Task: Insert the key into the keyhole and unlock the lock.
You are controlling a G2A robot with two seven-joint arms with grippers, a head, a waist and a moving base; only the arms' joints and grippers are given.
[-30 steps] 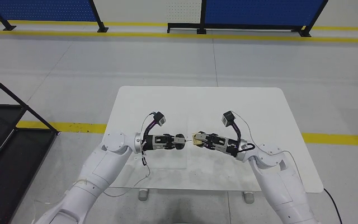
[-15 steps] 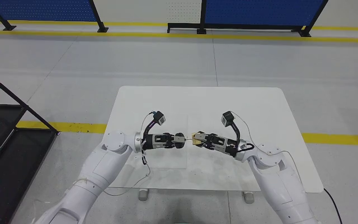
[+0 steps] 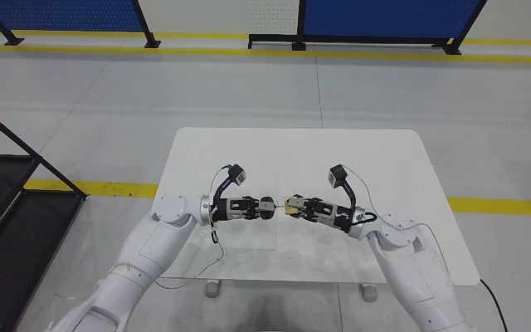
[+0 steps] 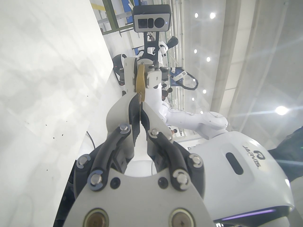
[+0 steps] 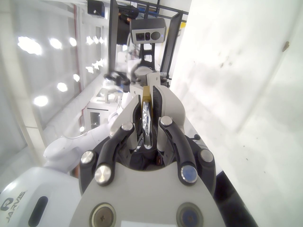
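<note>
The left gripper (image 4: pixel 140 102) pinches the key (image 4: pixel 141 96), its tip at the brass padlock (image 4: pixel 140 79) clamped in the right gripper (image 5: pixel 146 99), above the table (image 3: pixel 373 166). Slight misalignment could jam the blade or twist the key in its pads.

This is a robotics test hall, factory-like. A white rounded desk (image 3: pixel 373 158) stands on a smooth grey floor (image 3: pixel 124 100) marked with yellow lines (image 3: pixel 91 187), with blue partition panels (image 3: pixel 66 12) beyond. Bright round ceiling lamps (image 4: pixel 208 59) hang high overhead.
</note>
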